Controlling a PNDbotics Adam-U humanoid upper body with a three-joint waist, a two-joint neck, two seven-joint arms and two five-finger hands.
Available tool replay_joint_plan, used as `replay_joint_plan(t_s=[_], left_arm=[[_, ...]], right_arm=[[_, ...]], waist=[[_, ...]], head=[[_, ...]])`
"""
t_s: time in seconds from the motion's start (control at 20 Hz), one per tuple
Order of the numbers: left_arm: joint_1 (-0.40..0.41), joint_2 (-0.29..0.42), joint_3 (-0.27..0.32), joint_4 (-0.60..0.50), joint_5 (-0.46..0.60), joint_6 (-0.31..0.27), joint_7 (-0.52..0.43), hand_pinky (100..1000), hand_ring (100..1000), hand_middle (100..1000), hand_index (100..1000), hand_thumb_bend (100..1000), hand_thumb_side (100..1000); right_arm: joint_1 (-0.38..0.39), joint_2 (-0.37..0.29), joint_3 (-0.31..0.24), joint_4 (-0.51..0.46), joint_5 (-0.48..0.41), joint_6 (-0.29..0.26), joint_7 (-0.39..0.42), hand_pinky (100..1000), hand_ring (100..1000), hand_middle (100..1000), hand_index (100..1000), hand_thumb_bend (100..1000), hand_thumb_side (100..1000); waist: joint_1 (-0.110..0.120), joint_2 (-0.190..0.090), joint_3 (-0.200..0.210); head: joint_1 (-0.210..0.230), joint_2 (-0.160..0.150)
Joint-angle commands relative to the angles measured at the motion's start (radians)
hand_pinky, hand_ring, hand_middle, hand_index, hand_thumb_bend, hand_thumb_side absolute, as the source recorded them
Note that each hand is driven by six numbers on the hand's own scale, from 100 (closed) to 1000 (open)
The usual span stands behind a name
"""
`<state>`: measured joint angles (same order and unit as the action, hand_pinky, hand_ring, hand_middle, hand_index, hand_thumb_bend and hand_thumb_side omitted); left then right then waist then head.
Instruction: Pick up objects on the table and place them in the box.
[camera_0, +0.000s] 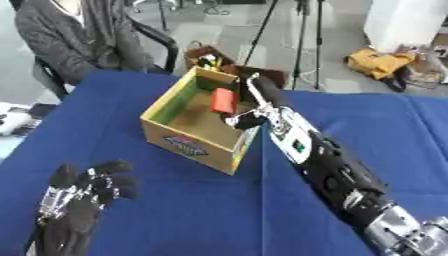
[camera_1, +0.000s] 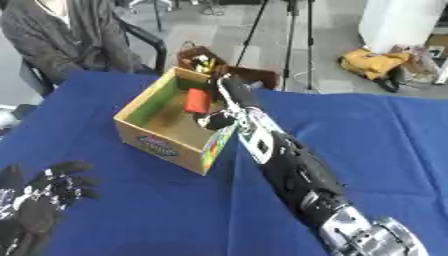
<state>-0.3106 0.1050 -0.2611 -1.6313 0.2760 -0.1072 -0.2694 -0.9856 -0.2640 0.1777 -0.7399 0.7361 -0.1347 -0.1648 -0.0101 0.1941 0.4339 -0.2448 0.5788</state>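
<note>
Red object (camera_0: 223, 100): small, blocky, roughly rectangular, held up at the right hand's fingertips, above the box (camera_0: 188, 142) floor. It is between the right hand's thumb and fingers, at their tips.

Handling estimate: looks rigid and light for its bulk, with plain flat faces, probably not fragile. Surface finish cannot be read, so slipperiness is unknown. Best hold, by judgement: across the two broad faces at mid-height, thumb on one and fingers opposite.

Right hand (camera_0: 249, 119): reaches over the near right rim into the box, wrist above the rim. The thumb and fingers show apart, the fingers reaching above the rim line.

Box: open-topped cardboard, printed label on its near face, sitting on the blue tablecloth (camera_0: 192, 210).

Left hand (camera_0: 83, 192): idle at lower left, well apart from the box, fingers up and loosely spread, holding nothing.
</note>
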Motion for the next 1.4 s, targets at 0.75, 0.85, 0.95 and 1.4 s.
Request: replay_joint_plan(t_s=[0.75, 0.85, 0.95, 1.4], left_arm=[[-0.016, -0.001, -0.008, -0.014, 0.008, -0.001, -0.008, 636, 689, 717, 788, 451, 1000], [-0.015, -0.002, -0.008, -0.013, 0.008, -0.001, -0.008, 636, 689, 717, 788, 454, 1000], [-0.003, -0.001, -0.005, -0.008, 0.008, -0.001, -0.005, 636, 690, 717, 788, 455, 1000], [0.024, 0.016, 0.024, -0.002, 0.002, -0.012, 0.021, 636, 691, 718, 788, 453, 1000]], right_arm=[[-0.014, -0.007, -0.011, -0.037, 0.127, -0.093, 0.184, 864, 880, 944, 965, 732, 755], [-0.014, -0.007, -0.010, -0.042, 0.122, -0.091, 0.187, 883, 902, 980, 988, 753, 799], [-0.026, 0.001, -0.027, -0.076, 0.100, -0.110, 0.176, 827, 851, 901, 942, 714, 778], [0.031, 0.020, -0.038, -0.315, -0.041, -0.125, 0.028, 712, 758, 764, 860, 440, 755]], waist=[[0.003, -0.013, -0.040], [0.002, -0.014, -0.042], [0.003, -0.022, -0.073], [0.012, -0.038, -0.189]], head=[[-0.001, -0.014], [-0.001, -0.014], [0.007, -0.002], [0.044, 0.032]])
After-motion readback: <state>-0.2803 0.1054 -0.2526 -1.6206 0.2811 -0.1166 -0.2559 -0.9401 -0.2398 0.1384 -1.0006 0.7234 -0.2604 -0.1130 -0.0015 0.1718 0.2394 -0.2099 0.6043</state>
